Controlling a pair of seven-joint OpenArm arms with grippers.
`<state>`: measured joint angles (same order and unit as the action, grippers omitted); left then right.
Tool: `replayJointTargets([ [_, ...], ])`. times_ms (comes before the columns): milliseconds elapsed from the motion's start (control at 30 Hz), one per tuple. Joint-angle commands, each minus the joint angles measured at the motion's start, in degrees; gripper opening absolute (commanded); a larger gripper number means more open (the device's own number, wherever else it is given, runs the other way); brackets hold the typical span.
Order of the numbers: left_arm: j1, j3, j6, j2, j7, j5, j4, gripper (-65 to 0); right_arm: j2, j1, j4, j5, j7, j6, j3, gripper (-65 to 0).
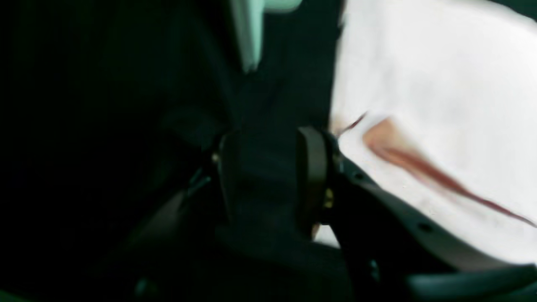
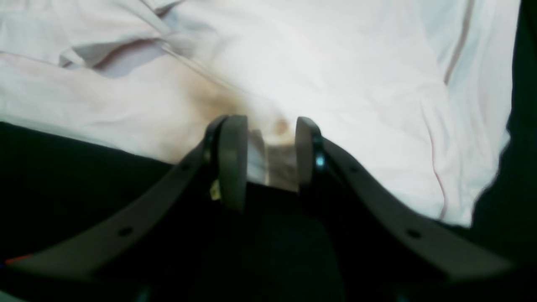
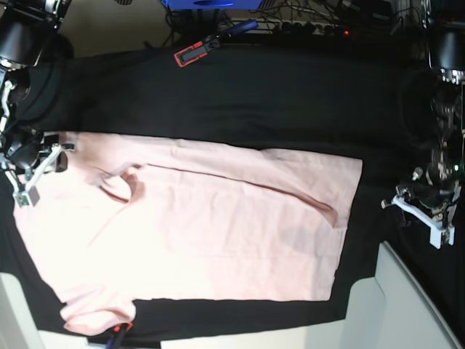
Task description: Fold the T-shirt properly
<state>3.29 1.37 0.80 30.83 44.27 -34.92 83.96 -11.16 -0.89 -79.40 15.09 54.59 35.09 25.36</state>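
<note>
The pale pink T-shirt [image 3: 211, 225] lies spread across the black table cloth [image 3: 240, 102], and the right gripper [image 2: 268, 147] has its jaws partly closed around a bit of the shirt's edge, so I judge the grasping step is in hand. The left gripper [image 1: 270, 167] hovers over bare cloth just beside the hem, jaws apart and holding nothing. Next, it must take that edge; there is free cloth all around for lifting.

You have one T-shirt [image 3: 211, 225], pale pink, spread on one black table cloth [image 3: 240, 102]. Two grippers show: the right gripper [image 2: 264, 151] at nine o'clock in the base view, the left gripper [image 1: 270, 167] at three o'clock. At twelve o'clock, near the far edge, lies one red-and-black tool [image 3: 195, 52], with one blue object [image 3: 211, 3] just past it.
</note>
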Motion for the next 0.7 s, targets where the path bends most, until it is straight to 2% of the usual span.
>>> replayJointTargets([
  [0, 2.7, -0.3, -0.2, 1.0, 2.5, -0.4, -1.0, -41.5, -0.8, -0.8, -1.2, 0.6, -0.9, 0.2, 0.2, -46.6],
  [67, 6.1, -0.1, -1.9, 1.0, 8.5, -0.9, -4.0, -35.9, -0.5, -0.7, -1.2, 0.6, -0.9, 0.2, 0.1, -46.6],
  [133, 8.0, -0.2, -6.6, 0.5, 11.4, -0.9, -5.5, -27.4, -0.3, -0.7, -1.2, 0.8, -0.8, 0.2, -0.1, -46.6],
  [233, 10.6, 0.3, -13.7, 0.4, 13.1, -0.5, -7.3, -11.1, -0.2, -0.7, -1.2, 0.8, -0.7, 0.2, -0.2, -46.6],
  [267, 11.5, 0.1, -15.3, 0.4, 13.1, -0.5, -8.2, -8.9, -0.2, -0.7, -1.2, 0.8, -0.6, 0.2, -0.1, -46.6],
  [367, 15.5, 0.4, -15.5, 0.8, 13.0, 1.5, -12.4, -12.3, -0.2, -0.6, -1.2, 0.8, -0.6, 0.2, 0.1, -46.6],
  [433, 18.1, 1.7, -15.7, 0.4, 13.0, 7.6, -15.0, -16.5, -0.2, -0.1, -1.2, 0.8, -0.6, 0.2, 0.1, -46.6],
  [500, 21.5, 8.3, -17.6, 0.3, 13.0, 14.4, -16.6, -20.3, -0.2, 0.1, -1.2, 0.8, -0.6, 0.2, 0.1, -46.7],
  [567, 24.4, 16.9, -24.1, 0.3, 13.0, 20.5, -18.0, -23.0, -0.2, 0.1, -1.2, 0.8, -0.6, 0.2, 0.1, -46.7],
  [667, 26.7, 24.3, -33.4, 0.3, 12.9, 26.8, -19.2, -23.5, -0.2, 0.3, -1.0, 0.8, -0.6, 0.2, 0.1, -46.9],
])
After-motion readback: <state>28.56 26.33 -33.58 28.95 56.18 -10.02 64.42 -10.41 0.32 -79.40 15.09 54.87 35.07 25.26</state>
